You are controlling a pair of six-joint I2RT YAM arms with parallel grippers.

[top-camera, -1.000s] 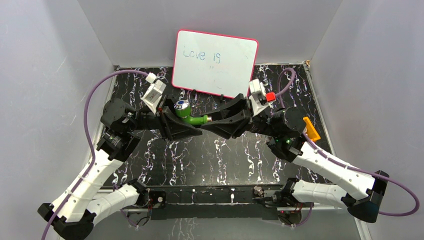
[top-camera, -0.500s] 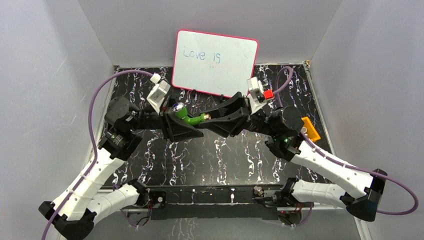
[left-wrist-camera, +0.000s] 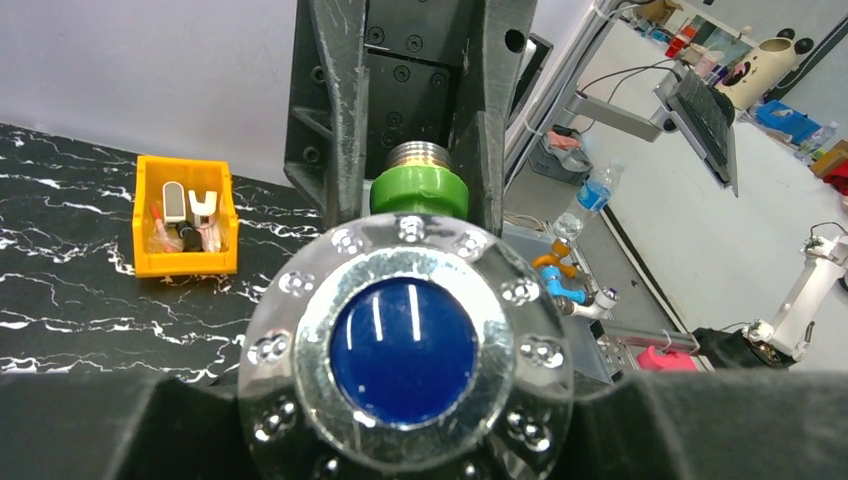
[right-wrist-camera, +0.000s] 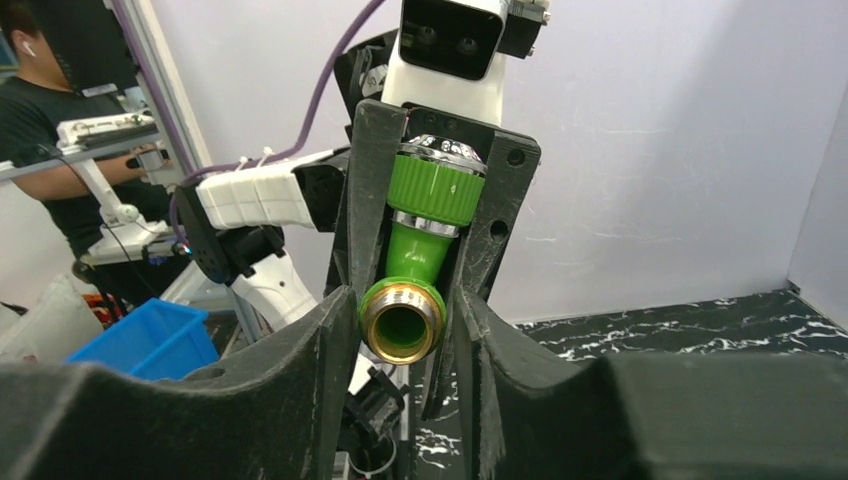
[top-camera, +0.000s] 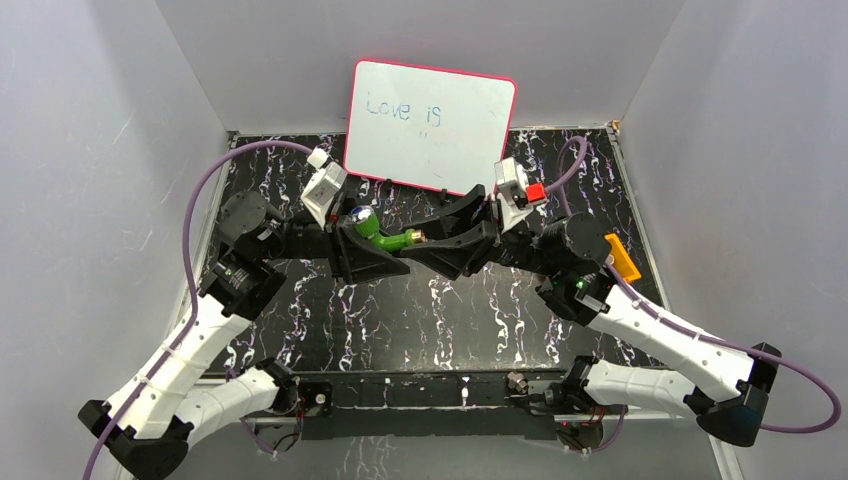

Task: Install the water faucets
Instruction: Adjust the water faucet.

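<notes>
The water faucet [top-camera: 383,236], a green tap with a blue-and-silver knob, hangs in the air over the middle of the black marbled table [top-camera: 430,310]. My left gripper [top-camera: 372,242] is shut on its green collar just under the knob [left-wrist-camera: 405,350], which fills the left wrist view. From the other side my right gripper [right-wrist-camera: 405,312] straddles the brass threaded end [right-wrist-camera: 400,322]. One finger touches it and a thin gap shows at the other. The left gripper's fingers [right-wrist-camera: 365,200] press both sides of the collar [right-wrist-camera: 435,190].
A pink-rimmed whiteboard [top-camera: 430,125] reading "Love is" leans on the back wall behind both grippers. An orange tray [top-camera: 622,257] [left-wrist-camera: 187,215] with small pieces sits at the table's right edge. Grey walls close in three sides. A small metal fitting [top-camera: 518,380] sits on the near rail.
Both wrists have rolled and the left one has shifted slightly to the right. The faucet has turned with them, so its knob tips more toward the left arm. The right fingers have eased a little apart.
</notes>
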